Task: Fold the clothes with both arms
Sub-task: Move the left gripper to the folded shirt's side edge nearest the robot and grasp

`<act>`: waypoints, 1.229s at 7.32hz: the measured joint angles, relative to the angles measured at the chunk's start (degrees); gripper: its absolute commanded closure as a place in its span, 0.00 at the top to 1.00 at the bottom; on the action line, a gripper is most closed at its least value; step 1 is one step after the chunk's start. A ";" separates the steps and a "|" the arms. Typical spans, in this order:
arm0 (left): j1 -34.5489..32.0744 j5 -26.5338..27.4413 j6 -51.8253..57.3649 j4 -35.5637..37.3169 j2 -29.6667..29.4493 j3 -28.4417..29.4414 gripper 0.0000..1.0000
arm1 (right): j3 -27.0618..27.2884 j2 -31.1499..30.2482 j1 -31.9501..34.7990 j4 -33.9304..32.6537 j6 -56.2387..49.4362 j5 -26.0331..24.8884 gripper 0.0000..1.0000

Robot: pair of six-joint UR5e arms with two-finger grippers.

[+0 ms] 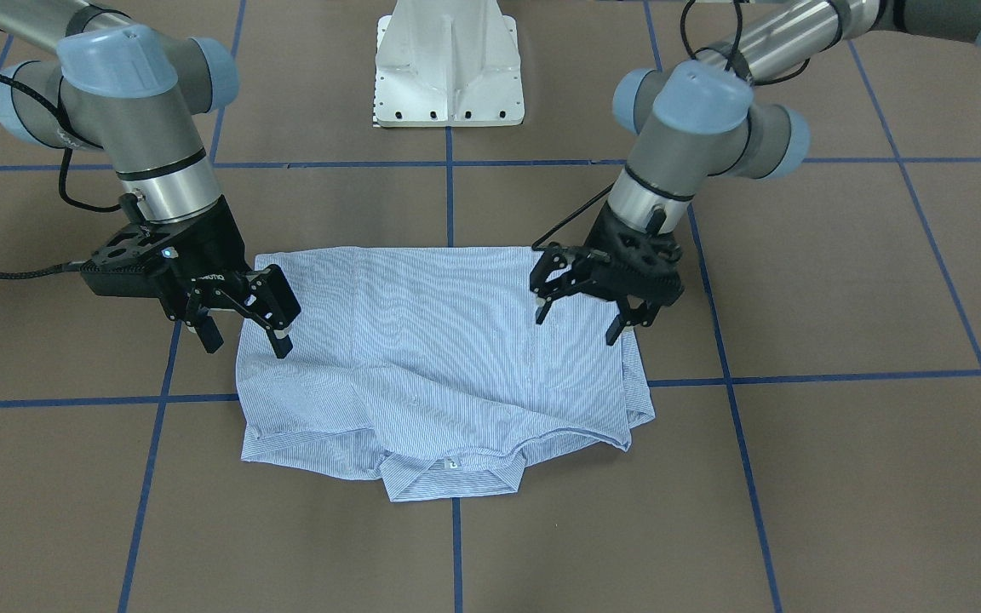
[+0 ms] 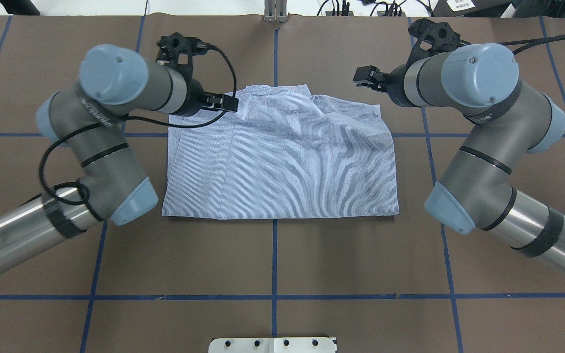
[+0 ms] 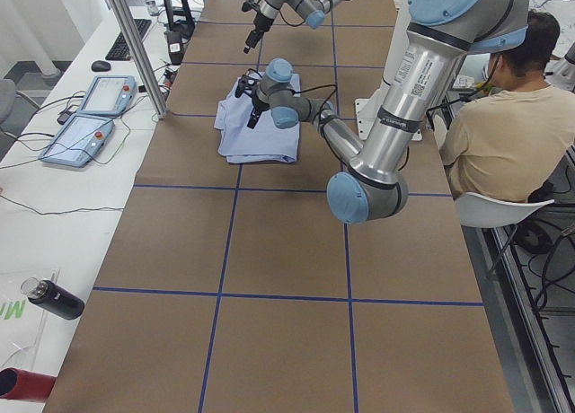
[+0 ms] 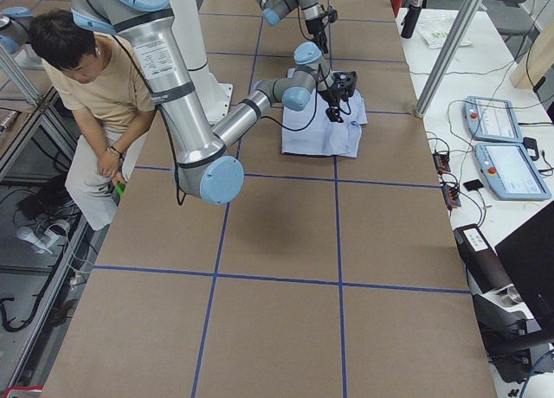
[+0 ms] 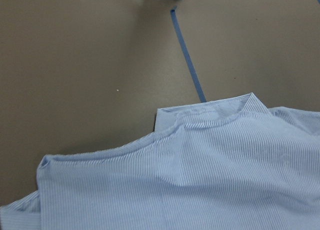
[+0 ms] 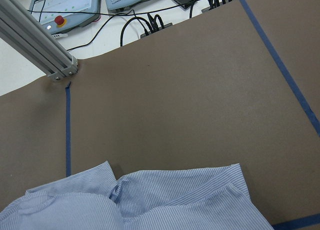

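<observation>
Left arm and right arm hover, jaws wide and empty, the partly folded shirt flat on the tabletop well under and between them, so the next fold, I reckon, needs both dropping to pinch its edges.

Shirt lies mid-table, collar on the side away from the base. Left gripper over its left edge, right gripper over its right edge, both well above the cloth.
</observation>
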 measured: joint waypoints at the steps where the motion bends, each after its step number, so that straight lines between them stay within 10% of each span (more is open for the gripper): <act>1: 2.17 1.73 -0.56 -0.21 4.43 -3.08 0.98 | 0.02 0.01 -0.07 0.00 0.01 -0.04 1.00; 4: 10.30 9.22 -7.80 -2.22 9.57 -3.64 0.64 | 0.03 0.04 -0.29 0.00 0.01 -0.01 1.00; 9: 14.01 11.97 -11.12 -2.73 10.10 -0.85 0.62 | -0.06 0.04 -0.41 0.00 -0.20 0.02 1.00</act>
